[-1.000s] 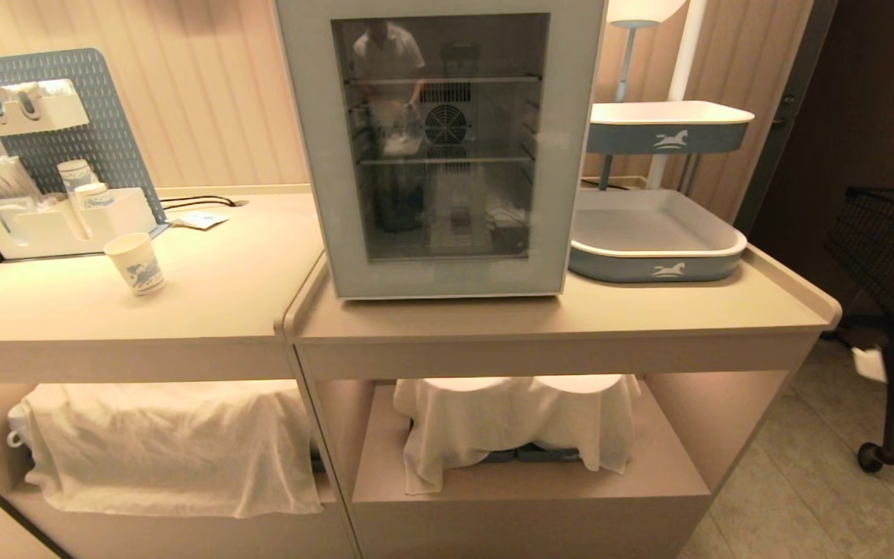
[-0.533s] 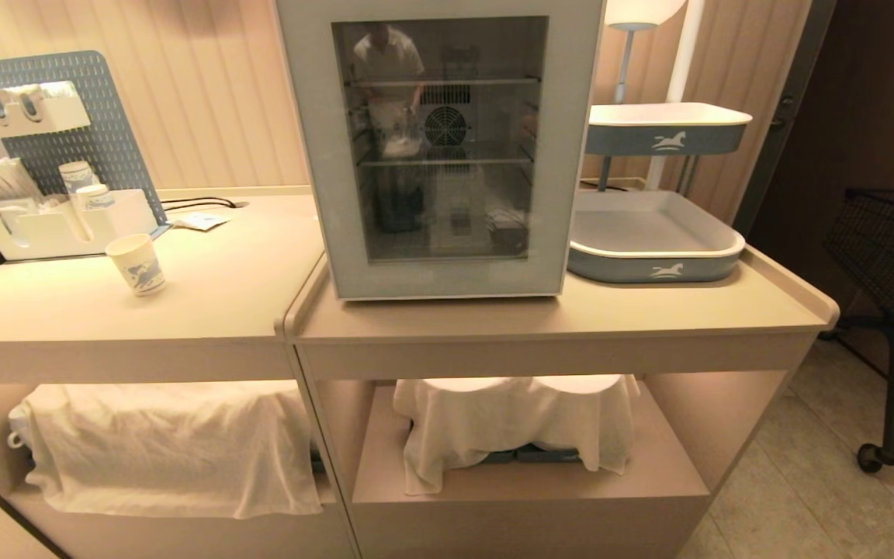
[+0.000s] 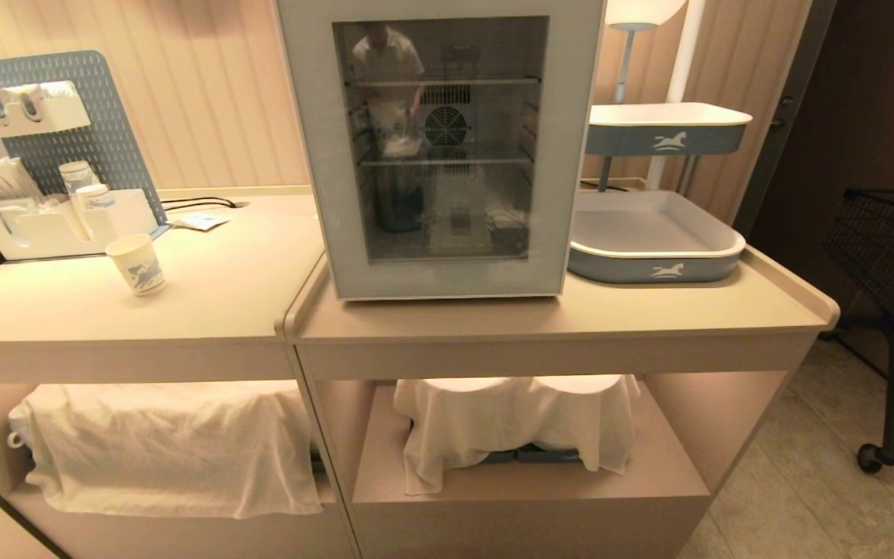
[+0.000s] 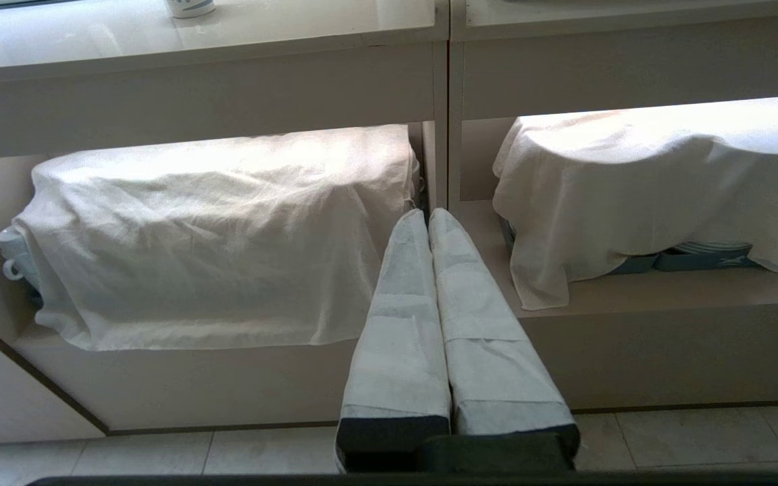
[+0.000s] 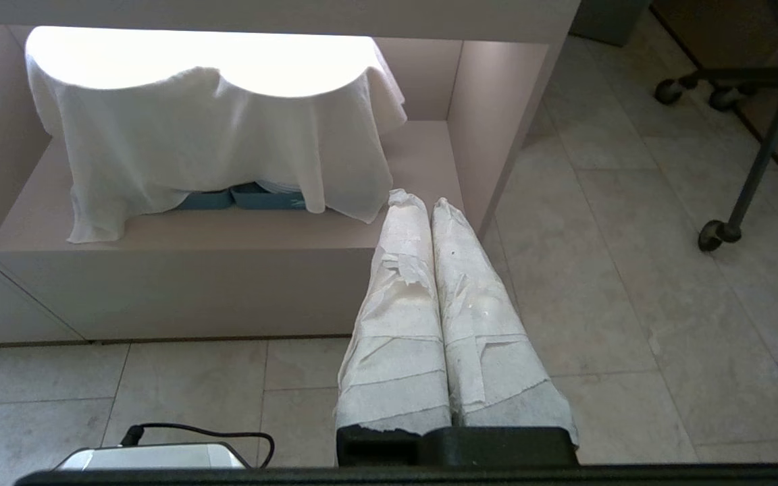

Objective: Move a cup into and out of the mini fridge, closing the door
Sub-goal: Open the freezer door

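The white paper cup point(image 3: 136, 264) with a blue print stands alone on the left counter; its base shows at the edge of the left wrist view point(image 4: 191, 7). The mini fridge point(image 3: 441, 147) sits on the middle counter. Its door point(image 3: 563, 155), dark glass in a pale frame, is closed. Neither arm shows in the head view. My left gripper point(image 4: 427, 216) hangs low before the lower shelves, its wrapped fingers pressed together and empty. Low over the floor by the right cabinet, my right gripper point(image 5: 426, 200) is shut and empty too.
A blue pegboard organiser point(image 3: 51, 155) with stacked cups stands at the back left. Grey-blue trays point(image 3: 653, 237) sit right of the fridge. White cloths point(image 3: 171, 446) cover things on the lower shelves. A black wire cart point(image 3: 893, 264) stands on the floor at the right.
One second ago a piece of the right arm showed at the head view's right edge by the cart; it has since dropped out of view. The picture shifted slightly. Cup and fridge door stay put.
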Motion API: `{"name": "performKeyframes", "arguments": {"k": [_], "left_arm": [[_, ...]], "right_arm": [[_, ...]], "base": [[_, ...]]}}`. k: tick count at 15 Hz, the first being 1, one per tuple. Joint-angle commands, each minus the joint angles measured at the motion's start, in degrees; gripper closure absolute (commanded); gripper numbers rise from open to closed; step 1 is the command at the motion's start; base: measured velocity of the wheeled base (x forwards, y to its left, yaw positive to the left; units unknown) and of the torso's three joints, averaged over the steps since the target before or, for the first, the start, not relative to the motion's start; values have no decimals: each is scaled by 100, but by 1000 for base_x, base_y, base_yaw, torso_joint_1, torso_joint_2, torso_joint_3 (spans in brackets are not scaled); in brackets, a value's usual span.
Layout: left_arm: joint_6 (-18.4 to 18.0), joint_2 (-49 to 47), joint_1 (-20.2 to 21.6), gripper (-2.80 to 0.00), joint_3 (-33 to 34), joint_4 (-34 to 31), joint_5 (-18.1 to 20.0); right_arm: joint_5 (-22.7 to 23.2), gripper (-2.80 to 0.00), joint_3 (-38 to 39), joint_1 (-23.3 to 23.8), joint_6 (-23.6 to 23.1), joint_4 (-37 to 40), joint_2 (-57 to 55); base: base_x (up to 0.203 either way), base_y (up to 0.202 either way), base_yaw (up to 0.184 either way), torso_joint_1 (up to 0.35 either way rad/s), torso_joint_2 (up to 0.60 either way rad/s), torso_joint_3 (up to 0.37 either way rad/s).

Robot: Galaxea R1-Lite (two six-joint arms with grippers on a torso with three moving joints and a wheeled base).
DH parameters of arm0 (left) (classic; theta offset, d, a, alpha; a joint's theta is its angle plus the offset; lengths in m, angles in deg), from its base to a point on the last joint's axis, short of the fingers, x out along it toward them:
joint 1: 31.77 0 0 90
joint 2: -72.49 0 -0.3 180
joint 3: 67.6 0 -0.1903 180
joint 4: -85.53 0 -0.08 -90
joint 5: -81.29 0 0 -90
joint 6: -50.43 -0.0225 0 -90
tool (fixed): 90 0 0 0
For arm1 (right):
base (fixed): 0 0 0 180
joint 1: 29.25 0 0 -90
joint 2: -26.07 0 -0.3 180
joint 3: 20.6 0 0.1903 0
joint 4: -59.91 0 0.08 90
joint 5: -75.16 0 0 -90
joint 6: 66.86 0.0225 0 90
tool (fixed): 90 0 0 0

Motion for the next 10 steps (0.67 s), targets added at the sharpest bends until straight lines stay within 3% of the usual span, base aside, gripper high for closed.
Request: {"name": "performKeyframes", "arguments": {"k": [1, 2, 4, 7, 10], "left_arm": [[4, 0, 5, 0, 0, -1, -4], [4, 0, 6, 0, 0, -1, -2], [4, 0, -3, 0, 0, -1, -4], [4, 0, -1, 0, 0, -1, 2], [4, 0, -3, 0, 0, -1, -4]], "right_arm": [[0, 0, 10, -54, -59, -43, -6], [0, 0, 10, -58, -170, -47, -12], [9, 0, -71, -503, -177, 232, 248], [27, 0, -196, -617, -175, 602, 1300], [18, 0, -22, -632, -168, 115, 1579]], "base": [[0, 0, 0, 0, 0, 0], [0, 0, 0, 0, 0, 0], [0, 0, 0, 0, 0, 0], [0, 0, 0, 0, 0, 0], [0, 0, 0, 0, 0, 0]]}}
